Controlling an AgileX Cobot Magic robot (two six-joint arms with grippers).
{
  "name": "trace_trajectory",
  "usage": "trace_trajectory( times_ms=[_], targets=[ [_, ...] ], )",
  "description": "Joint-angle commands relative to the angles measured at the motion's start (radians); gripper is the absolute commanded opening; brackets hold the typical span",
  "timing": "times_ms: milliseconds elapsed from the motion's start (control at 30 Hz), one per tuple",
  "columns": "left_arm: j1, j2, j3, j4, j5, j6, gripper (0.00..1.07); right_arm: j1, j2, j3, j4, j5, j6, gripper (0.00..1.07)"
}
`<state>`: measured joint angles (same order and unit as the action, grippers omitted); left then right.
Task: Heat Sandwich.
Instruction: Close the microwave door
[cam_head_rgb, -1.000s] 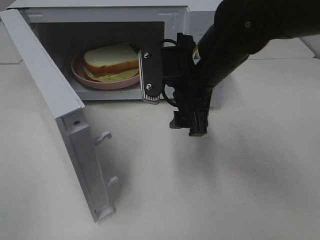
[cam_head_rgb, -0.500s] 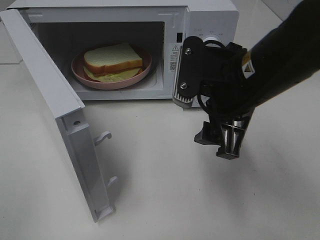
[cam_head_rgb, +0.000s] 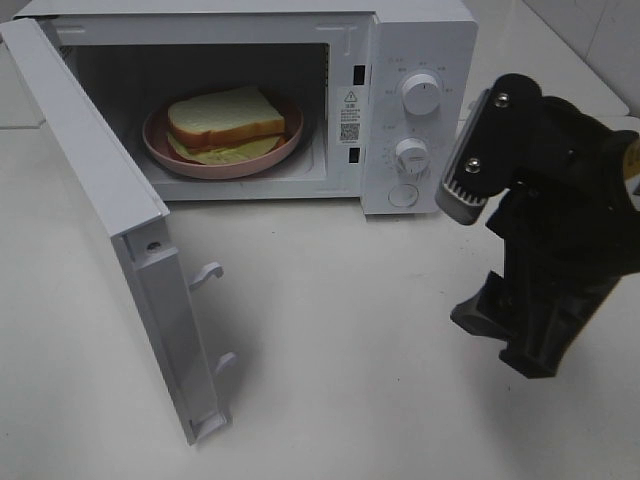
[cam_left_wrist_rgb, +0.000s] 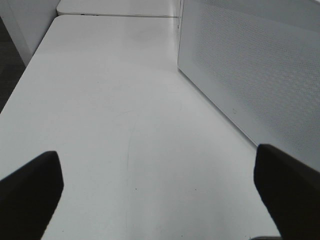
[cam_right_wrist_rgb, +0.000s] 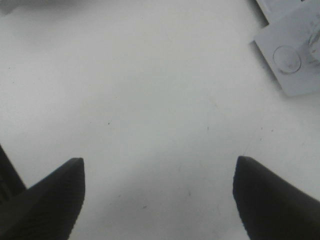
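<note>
Sitting inside the microwave (cam_head_rgb: 420, 40), at 11 o'clock in the high view: sandwich (cam_head_rgb: 225, 118), flat on the pink plate (cam_head_rgb: 160, 150), plate rim near the cavity's front edge

Door (cam_head_rgb: 100, 200) wide open, swung out toward 8 o'clock, latch hooks (cam_head_rgb: 207, 272) exposed

Right gripper (cam_head_rgb: 505, 340) at 4 o'clock, hanging over bare table (cam_head_rgb: 330, 330), fingers spread, nothing between them; its wrist view agrees

Left gripper (cam_left_wrist_rgb: 160, 200) not in the high view; fingers apart, empty, beside a perforated white panel (cam_left_wrist_rgb: 250, 75), door or casing, cannot tell

Judgement: loading done, door closing next

Risks:
- hard shove on door could slide the light microwave or jolt the plate
- weak push leaves hooks unseated, no heating
- right arm close to knobs (cam_head_rgb: 420, 93); a careless swing toward 12 o'clock could knock a setting
</note>
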<state>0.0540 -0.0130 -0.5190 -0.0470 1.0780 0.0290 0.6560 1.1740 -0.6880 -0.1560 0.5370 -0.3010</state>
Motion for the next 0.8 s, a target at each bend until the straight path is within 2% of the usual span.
trace_trajectory(
  times_ms=[33, 267, 800],
  targets=[
    [-0.004, -0.008, 0.003, -0.009, -0.004, -0.003, 0.96, 0.002, -0.052, 0.027, 0.001, 0.075, 0.093, 0.76],
    [-0.004, -0.008, 0.003, -0.009, -0.004, -0.003, 0.96, 0.002, -0.195, 0.033, 0.001, 0.255, 0.248, 0.76],
    [-0.004, -0.008, 0.003, -0.009, -0.004, -0.003, 0.96, 0.002, -0.479, 0.033, 0.002, 0.588, 0.301, 0.76]
  ],
)
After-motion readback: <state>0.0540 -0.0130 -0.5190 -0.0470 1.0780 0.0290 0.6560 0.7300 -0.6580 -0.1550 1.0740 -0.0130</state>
